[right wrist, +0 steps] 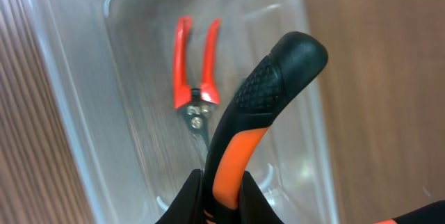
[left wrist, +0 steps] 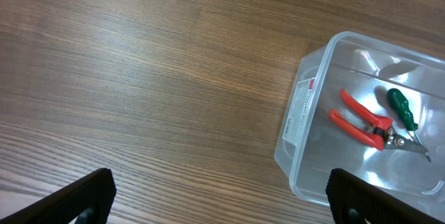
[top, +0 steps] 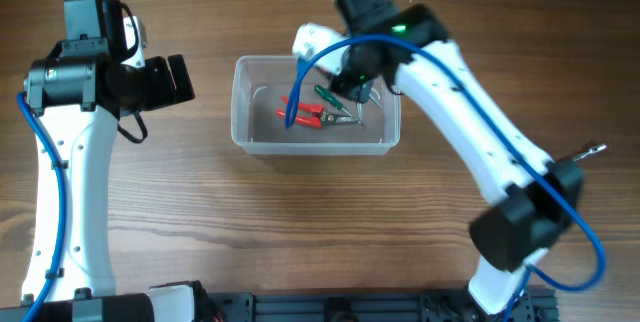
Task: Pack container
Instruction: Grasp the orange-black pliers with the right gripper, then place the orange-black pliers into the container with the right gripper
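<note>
The clear plastic container (top: 245, 102) sits mid-table and also shows in the left wrist view (left wrist: 306, 113) and the right wrist view (right wrist: 62, 78). Inside lie red-handled pliers (top: 308, 115) (left wrist: 361, 121) (right wrist: 192, 64) and a green-handled screwdriver (top: 328, 95) (left wrist: 403, 109). My right gripper (right wrist: 221, 189) is shut on a black-and-orange tool handle (right wrist: 261, 106) and holds it over the container's right part (top: 352, 84). My left gripper (left wrist: 221, 196) (top: 170, 80) is open and empty above bare table, left of the container.
A small metal tool (top: 590, 150) lies at the table's right edge, beside the right arm. A blue cable (top: 300, 77) hangs over the container. Wood tabletop (left wrist: 139, 78) stretches left of the container.
</note>
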You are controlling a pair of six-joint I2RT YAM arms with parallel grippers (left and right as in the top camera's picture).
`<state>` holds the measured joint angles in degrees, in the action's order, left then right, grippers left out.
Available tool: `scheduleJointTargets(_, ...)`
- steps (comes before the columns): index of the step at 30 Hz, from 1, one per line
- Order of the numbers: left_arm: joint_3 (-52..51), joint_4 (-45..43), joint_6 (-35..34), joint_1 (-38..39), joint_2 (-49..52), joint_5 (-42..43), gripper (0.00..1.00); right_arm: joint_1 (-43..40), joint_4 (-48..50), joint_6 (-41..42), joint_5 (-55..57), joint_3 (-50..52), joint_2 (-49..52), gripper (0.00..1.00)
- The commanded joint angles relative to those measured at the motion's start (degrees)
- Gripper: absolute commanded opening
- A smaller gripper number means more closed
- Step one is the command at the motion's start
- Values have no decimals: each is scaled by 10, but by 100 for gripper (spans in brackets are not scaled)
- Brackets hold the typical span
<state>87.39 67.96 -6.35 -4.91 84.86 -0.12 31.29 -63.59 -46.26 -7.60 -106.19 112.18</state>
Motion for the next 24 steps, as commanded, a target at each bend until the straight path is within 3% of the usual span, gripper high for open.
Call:
scheduleJointTargets(1,7,0,-1,-3,3,7,100,-3,-1,-61,-37,7,57,4)
scheduleJointTargets(12,7,0,-1,-3,3,7,100,-1,-14,-114,-61,7,85,4)
scheduleJointTargets(21,7,1,-1,-2,3,7,100,38,-33,-317,-3,7,83,4)
scheduleJointTargets(24,7,5,-1,-3,3,7,100,37,-31,-333,-40,7,84,4)
